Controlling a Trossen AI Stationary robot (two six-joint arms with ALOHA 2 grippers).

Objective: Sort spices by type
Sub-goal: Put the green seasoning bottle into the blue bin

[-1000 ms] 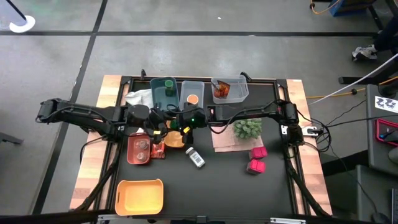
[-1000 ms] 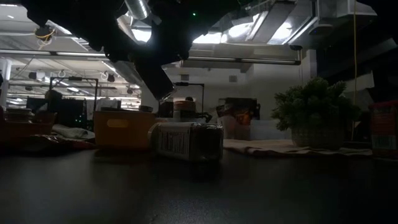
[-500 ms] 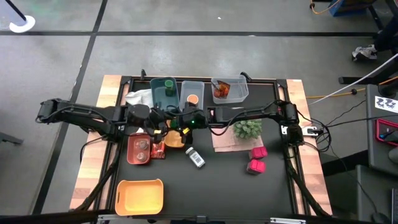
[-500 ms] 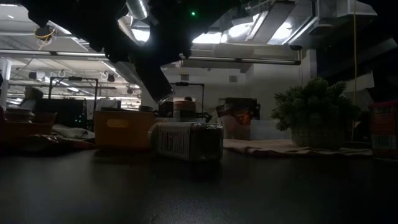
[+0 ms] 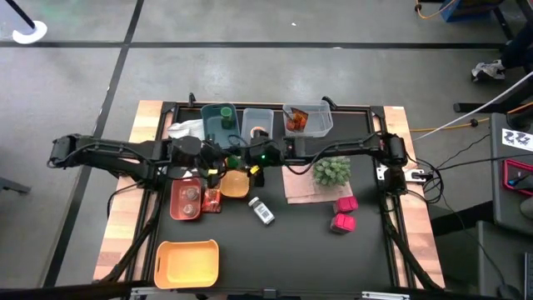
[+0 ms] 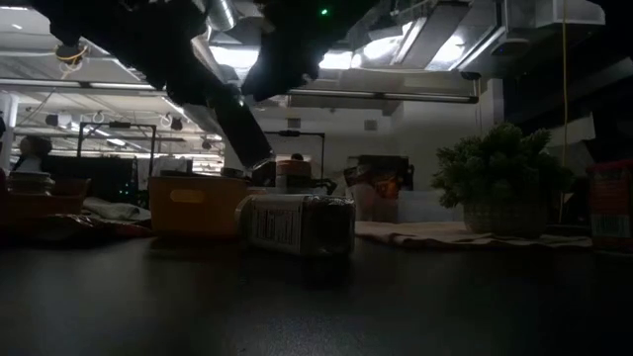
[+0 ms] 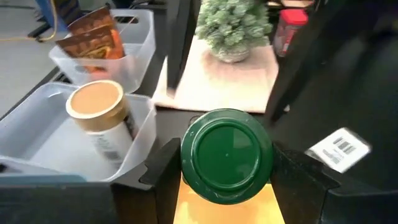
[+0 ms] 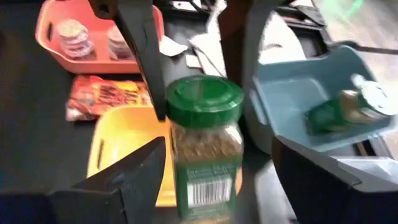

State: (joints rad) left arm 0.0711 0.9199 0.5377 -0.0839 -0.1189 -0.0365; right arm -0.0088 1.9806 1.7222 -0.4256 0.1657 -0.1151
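Observation:
A green-lidded spice jar (image 8: 205,146) is held tilted between my two grippers, over a small yellow tray (image 8: 118,155). My left gripper (image 7: 227,171) is shut on it from the left, at a slant. My right gripper (image 8: 217,146) is open and level with the jar, with one finger on either side and not touching it. A white labelled bottle (image 5: 262,210) lies on its side on the table. Two magenta boxes (image 5: 343,213) sit to the right. A red-orange packet (image 5: 211,200) lies flat by the red tray (image 5: 176,208), which holds pinkish-lidded jars. My left gripper pinches the jar at its green lid (image 7: 227,155), one finger (image 7: 165,177) on each side. The fingers come from the left, pointing down at a slant. The jar is tilted in line with them, over the yellow tray; whether its base touches the tray I cannot tell.
Along the far edge stand a teal bin (image 5: 219,123) with a green-lidded jar, a clear bin (image 5: 256,125) with an orange-lidded jar and a clear bin (image 5: 306,119) with packets. A spiky plant (image 5: 331,172) stands on a cloth. A large yellow bin (image 5: 187,261) sits near the front.
My right arm has drawn back a little from the jar, toward the table's far right and upward. My left gripper and the jar have stayed where they were.

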